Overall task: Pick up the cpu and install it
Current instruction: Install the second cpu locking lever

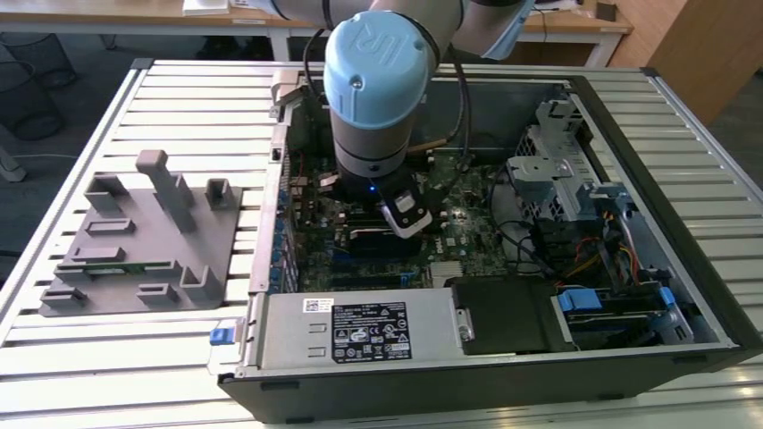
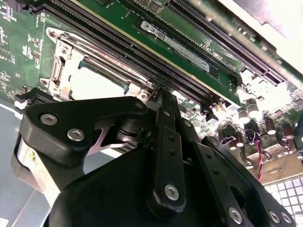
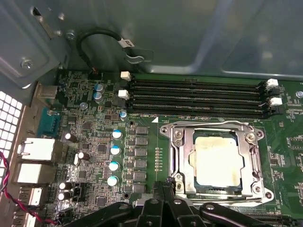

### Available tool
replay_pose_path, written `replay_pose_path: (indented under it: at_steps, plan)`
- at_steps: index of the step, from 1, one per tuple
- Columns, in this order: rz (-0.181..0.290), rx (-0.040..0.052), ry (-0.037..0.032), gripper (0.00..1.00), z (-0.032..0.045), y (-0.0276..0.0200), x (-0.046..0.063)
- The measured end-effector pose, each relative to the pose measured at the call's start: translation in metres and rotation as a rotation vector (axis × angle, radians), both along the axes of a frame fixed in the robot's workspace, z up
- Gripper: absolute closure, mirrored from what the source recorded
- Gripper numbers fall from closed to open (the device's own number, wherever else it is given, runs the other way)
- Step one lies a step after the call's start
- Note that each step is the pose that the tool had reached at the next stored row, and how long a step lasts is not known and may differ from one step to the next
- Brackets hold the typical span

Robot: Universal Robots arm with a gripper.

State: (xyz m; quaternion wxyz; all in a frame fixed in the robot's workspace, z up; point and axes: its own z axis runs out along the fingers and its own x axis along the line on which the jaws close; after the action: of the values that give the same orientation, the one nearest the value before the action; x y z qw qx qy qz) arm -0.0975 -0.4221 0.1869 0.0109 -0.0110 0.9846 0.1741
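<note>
We are reaching down into the open computer case [image 1: 501, 349] lying on the slatted desk [image 1: 179, 98], with the arm [image 1: 375, 98] standing over the green motherboard [image 1: 471, 192]. The gripper [image 3: 166, 187] is hanging just above the board, right at the edge of the socket frame [image 3: 255, 156]. Its black jaws are pressed together, tips meeting, and nothing is sitting between them. In the second wrist view the gripper [image 2: 160, 94] is showing the same clenched stance, its tip near a corner of the frame.

The cpu [image 3: 218, 160] is lying flat inside the socket, its pale metal top facing up, framed by the silvery bracket on all sides. In the second wrist view the cpu [image 2: 94, 85] is appearing as a bright square within the bracket, beside the long dark memory slots [image 2: 142, 47]. We are not touching the chip.

On the exterior view's left, a grey parts holder [image 1: 138, 241] is resting on the desk, well apart from the case.
</note>
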Motion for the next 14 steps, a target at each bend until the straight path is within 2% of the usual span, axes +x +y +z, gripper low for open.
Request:
replay_pose_path:
  at_steps: [4, 9, 14]
  plan:
    - [0.000, 0.0002, -0.0001, 0.89, -0.0001, 0.0001, -0.0004]
    - [0.000, -0.0064, 0.0000, 0.89, -0.0001, 0.0001, -0.0006]
    - [0.000, -0.0059, -0.0003, 0.89, 0.0027, 0.0002, -0.0006]
